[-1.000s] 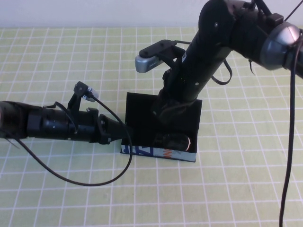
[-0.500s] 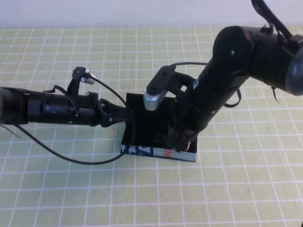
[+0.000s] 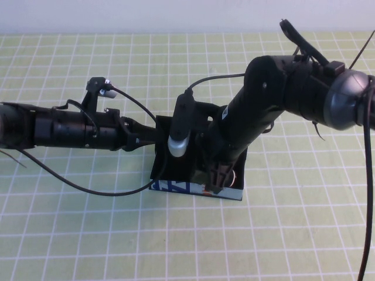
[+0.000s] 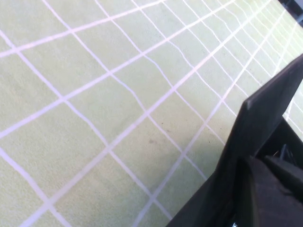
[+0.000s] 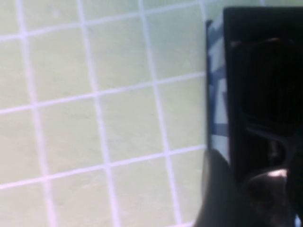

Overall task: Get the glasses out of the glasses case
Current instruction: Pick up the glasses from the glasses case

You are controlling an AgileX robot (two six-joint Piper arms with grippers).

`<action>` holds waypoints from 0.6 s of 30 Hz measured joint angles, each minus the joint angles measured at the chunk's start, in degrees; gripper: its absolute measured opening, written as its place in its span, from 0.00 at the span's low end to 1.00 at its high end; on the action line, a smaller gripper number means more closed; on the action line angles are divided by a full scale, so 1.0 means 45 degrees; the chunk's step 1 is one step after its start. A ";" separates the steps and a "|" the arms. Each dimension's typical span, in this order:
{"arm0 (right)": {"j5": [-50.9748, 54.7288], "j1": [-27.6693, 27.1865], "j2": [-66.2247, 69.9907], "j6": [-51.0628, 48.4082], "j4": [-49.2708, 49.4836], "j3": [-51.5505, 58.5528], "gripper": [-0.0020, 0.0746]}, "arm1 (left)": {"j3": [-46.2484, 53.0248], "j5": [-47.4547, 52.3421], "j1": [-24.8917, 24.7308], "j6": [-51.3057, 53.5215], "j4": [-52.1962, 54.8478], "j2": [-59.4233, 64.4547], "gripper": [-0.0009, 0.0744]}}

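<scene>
The black glasses case [image 3: 176, 186] lies open at the table's middle, its blue and white wall facing me. The glasses [image 3: 233, 177] lie inside at the near right corner, showing only a glint. My left gripper [image 3: 153, 133] is at the case's left wall [image 4: 265, 118], with one finger [image 4: 272, 198] inside it, and looks shut on that wall. My right gripper [image 3: 217, 178] reaches down into the case's near end. In the right wrist view its fingers [image 5: 218, 189] stand apart around a dark lens of the glasses [image 5: 267, 187], beside the case's front wall [image 5: 215, 94].
The table is covered by a green cloth with a white grid [image 3: 70, 222]. The right arm's wrist camera [image 3: 179, 132] hangs over the case's left half. Cables [image 3: 88, 187] loop from the left arm onto the cloth.
My right arm has swung down and toward me, bringing its gripper from the case's back to its near end over the glasses. The left arm has shifted slightly back along the case's left wall.
</scene>
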 joint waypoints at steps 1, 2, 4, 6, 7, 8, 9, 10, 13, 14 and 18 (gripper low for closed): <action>-0.0123 0.0000 0.0098 -0.0026 -0.0131 0.0000 0.39 | 0.0000 -0.0011 0.0000 0.0000 0.0012 0.0000 0.01; -0.0277 0.0000 0.0170 -0.0046 -0.0273 0.0000 0.39 | 0.0000 -0.0011 0.0000 -0.0024 0.0029 0.0000 0.01; -0.0507 0.0000 0.0282 -0.0057 -0.0519 0.0000 0.39 | 0.0000 -0.0031 0.0000 -0.0024 0.0044 0.0000 0.01; -0.0702 0.0000 0.0407 -0.0077 -0.0737 0.0006 0.39 | 0.0000 -0.0031 0.0000 -0.0024 0.0044 0.0000 0.01; -0.0811 0.0000 0.0450 -0.0077 -0.0788 0.0006 0.39 | 0.0000 -0.0031 0.0000 -0.0024 0.0060 0.0000 0.01; -0.0940 0.0000 0.0487 -0.0077 -0.0816 0.0028 0.39 | 0.0000 -0.0031 0.0000 -0.0024 0.0075 0.0000 0.01; -0.1077 0.0000 0.0536 -0.0086 -0.0845 0.0028 0.39 | 0.0000 -0.0031 0.0000 -0.0024 0.0075 0.0000 0.01; -0.1176 0.0000 0.0565 -0.0086 -0.0866 0.0028 0.39 | 0.0000 -0.0031 0.0000 -0.0024 0.0075 0.0000 0.01; -0.1385 0.0000 0.0676 -0.0086 -0.0866 0.0028 0.39 | 0.0000 -0.0031 0.0000 -0.0083 0.0075 0.0000 0.01; -0.1443 0.0000 0.0738 -0.0086 -0.0866 0.0028 0.39 | 0.0000 -0.0031 0.0000 -0.0167 0.0075 0.0000 0.01; -0.1592 0.0000 0.1034 -0.0086 -0.0866 0.0028 0.39 | 0.0000 -0.0031 0.0000 -0.0327 0.0139 0.0000 0.01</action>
